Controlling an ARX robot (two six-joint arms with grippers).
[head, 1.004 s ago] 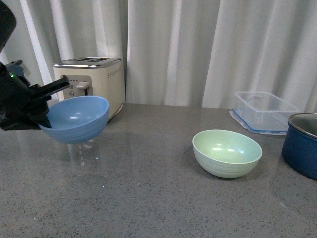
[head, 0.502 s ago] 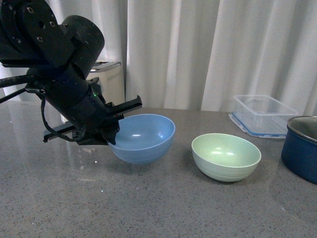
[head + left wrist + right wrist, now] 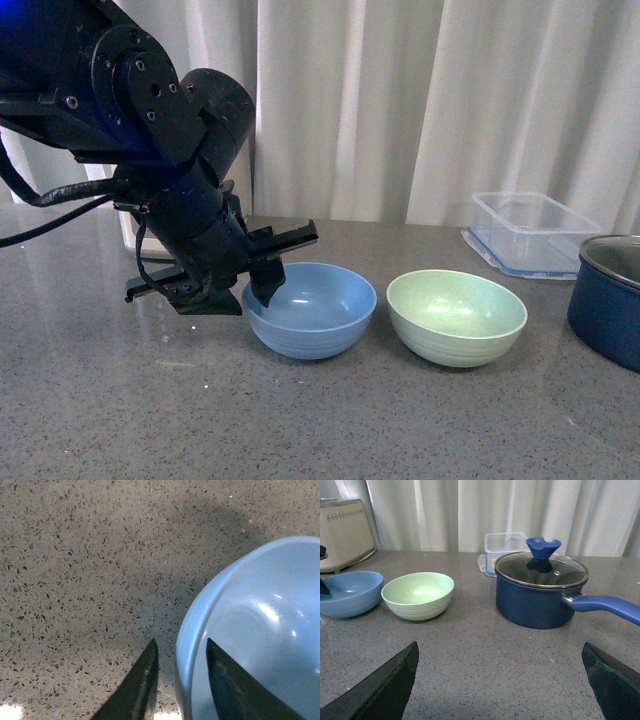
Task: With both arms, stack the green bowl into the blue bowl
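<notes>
The glossy sky-blue bowl, round and faintly ridged low on its outside, is seen resting on the speckled grey tabletop. Its rim is straddled by the left fingers, which are slackened, with a sliver of tabletop showing beside the outer one. The mint-green bowl is set just right of it, not touching. The right fingers are spread wide and empty.

blue bowl left of green bowl | pot right | container behind
</notes>
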